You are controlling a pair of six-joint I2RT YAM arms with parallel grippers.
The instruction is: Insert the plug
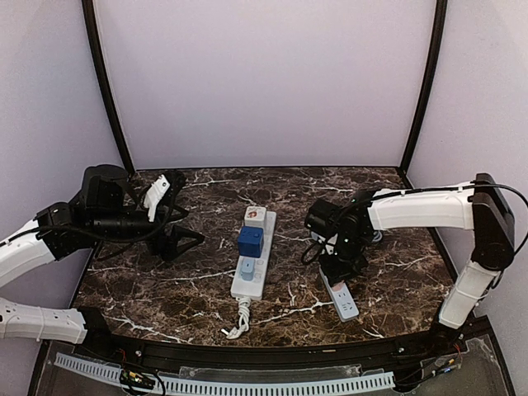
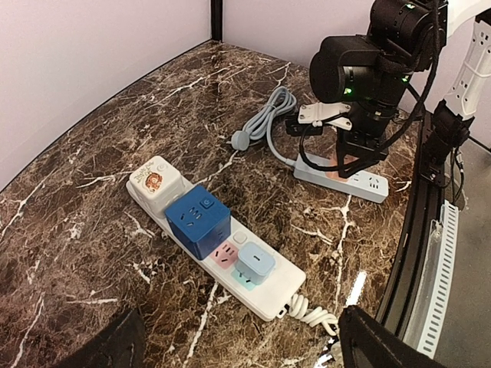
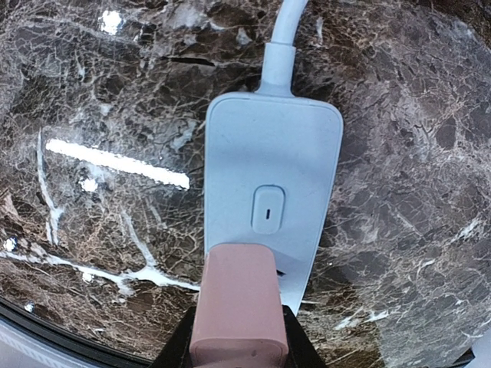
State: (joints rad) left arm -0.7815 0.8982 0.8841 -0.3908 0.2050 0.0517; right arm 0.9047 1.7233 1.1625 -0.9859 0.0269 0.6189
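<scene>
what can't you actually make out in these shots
Prongs of the pink plug: right wrist view, hidden under its own body, so whether it is seated in the small strip is unclear.
Top view: the pink plug is almost wholly covered by the right gripper.
Most of the left gripper: left wrist view, cut off by the bottom edge.

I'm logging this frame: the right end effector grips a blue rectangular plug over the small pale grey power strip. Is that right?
No: the rectangular plug gripped by the right end effector is pink, not blue, as the right wrist view shows. It is over the small pale grey power strip.
</scene>
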